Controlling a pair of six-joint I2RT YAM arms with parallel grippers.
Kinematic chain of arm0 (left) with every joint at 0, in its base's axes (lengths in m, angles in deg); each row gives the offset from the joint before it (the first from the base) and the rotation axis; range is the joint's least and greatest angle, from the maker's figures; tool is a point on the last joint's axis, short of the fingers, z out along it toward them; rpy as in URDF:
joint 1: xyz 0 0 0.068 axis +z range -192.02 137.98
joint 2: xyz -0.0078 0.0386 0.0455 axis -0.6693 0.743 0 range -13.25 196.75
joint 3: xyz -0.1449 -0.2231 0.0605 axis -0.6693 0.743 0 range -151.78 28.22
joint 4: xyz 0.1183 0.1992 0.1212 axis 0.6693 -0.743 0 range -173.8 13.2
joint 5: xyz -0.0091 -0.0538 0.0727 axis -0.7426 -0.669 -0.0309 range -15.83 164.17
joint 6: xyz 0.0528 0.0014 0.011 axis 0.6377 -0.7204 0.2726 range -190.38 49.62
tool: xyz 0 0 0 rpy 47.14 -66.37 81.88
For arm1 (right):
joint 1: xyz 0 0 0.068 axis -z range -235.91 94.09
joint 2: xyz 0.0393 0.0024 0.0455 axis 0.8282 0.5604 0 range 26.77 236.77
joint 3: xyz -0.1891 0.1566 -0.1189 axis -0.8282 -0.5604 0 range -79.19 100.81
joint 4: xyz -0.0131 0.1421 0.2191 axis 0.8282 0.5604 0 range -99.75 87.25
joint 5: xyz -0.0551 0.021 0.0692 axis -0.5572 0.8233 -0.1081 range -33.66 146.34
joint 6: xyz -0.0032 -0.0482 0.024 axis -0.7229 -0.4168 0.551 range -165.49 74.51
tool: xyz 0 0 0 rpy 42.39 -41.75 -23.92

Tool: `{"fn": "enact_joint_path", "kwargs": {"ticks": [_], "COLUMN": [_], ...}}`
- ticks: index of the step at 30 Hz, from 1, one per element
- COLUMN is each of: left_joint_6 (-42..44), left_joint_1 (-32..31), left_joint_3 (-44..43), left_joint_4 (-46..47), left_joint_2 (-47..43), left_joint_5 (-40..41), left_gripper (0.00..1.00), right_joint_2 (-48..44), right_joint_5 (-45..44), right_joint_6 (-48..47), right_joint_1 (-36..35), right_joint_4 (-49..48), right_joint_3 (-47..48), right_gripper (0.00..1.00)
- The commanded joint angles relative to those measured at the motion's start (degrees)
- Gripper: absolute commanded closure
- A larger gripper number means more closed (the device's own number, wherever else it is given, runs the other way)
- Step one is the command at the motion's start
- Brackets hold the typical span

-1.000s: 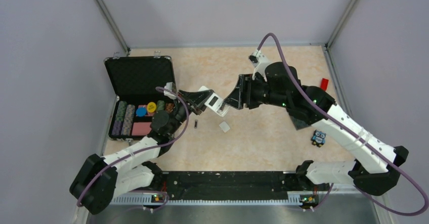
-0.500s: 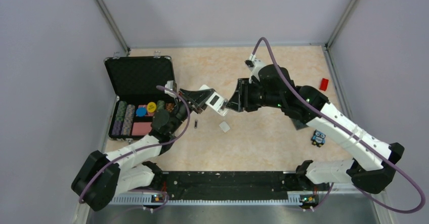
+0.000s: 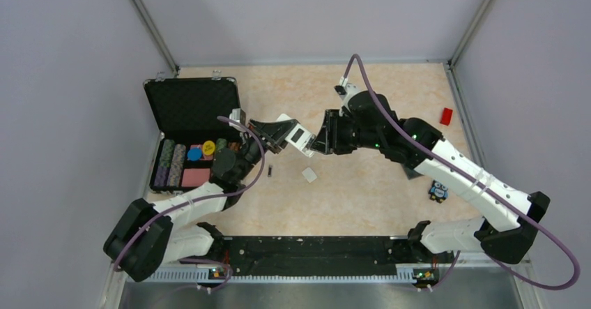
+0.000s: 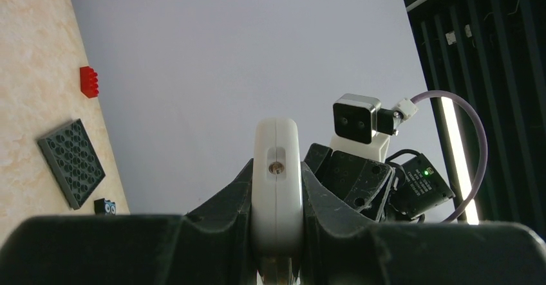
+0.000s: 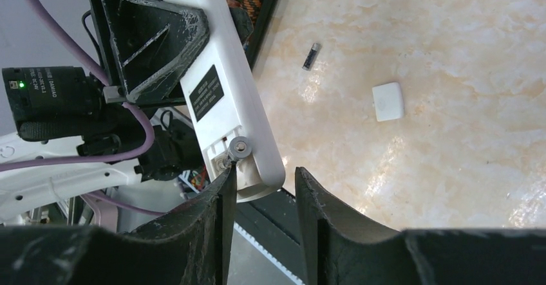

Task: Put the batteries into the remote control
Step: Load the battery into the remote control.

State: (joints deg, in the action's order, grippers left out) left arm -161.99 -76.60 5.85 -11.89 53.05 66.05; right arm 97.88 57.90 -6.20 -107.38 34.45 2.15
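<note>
My left gripper (image 3: 279, 134) is shut on the white remote control (image 3: 297, 139) and holds it above the table, seen edge-on in the left wrist view (image 4: 277, 163). The remote's back faces the right wrist camera (image 5: 225, 85), with its battery bay open at the near end. One battery (image 5: 241, 147) sits end-on in that bay, against my right gripper's left fingertip. My right gripper (image 3: 321, 142) is open, its jaws on either side of the remote's end (image 5: 264, 172). The second battery (image 3: 270, 172) lies on the table, also in the right wrist view (image 5: 311, 56).
A small white cover piece (image 3: 309, 175) lies on the table near the loose battery (image 5: 388, 100). An open black case with coloured chips (image 3: 192, 124) stands at the left. A red block (image 3: 446, 116), a dark studded plate (image 4: 72, 163) and a small blue toy (image 3: 438, 191) lie at the right.
My right gripper has moved left, closing in on the end of the remote. My left gripper has shifted the remote slightly up and right, still holding it.
</note>
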Motion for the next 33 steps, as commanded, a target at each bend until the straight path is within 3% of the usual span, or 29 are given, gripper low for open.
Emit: {"fn": "enact_joint_path", "kwargs": {"ticks": [1,14,24,33], "left_joint_6": [-0.7,-0.7,-2.1,-2.9], "left_joint_1": [0.1,0.2,0.2,0.2], "left_joint_3": [-2.8,-3.1,-2.8,-2.4], "left_joint_4": [8.4,9.8,12.2,12.4], "left_joint_2": [0.6,1.9,3.3,3.0], "left_joint_5": [-0.8,1.1,1.7,2.0], "left_gripper": [1.0,1.0,1.0,1.0], "right_joint_2": [0.5,-1.7,-2.8,-4.9], "right_joint_5": [-0.4,-1.4,-1.1,0.3], "right_joint_6": [1.7,4.5,5.9,8.2], "right_joint_1": [0.5,0.6,1.3,2.1], "right_joint_4": [-2.1,-1.8,-1.3,-2.8], "right_joint_3": [-1.1,-0.6,0.3,1.0], "right_gripper": [0.63,0.64,0.54,0.53]}}
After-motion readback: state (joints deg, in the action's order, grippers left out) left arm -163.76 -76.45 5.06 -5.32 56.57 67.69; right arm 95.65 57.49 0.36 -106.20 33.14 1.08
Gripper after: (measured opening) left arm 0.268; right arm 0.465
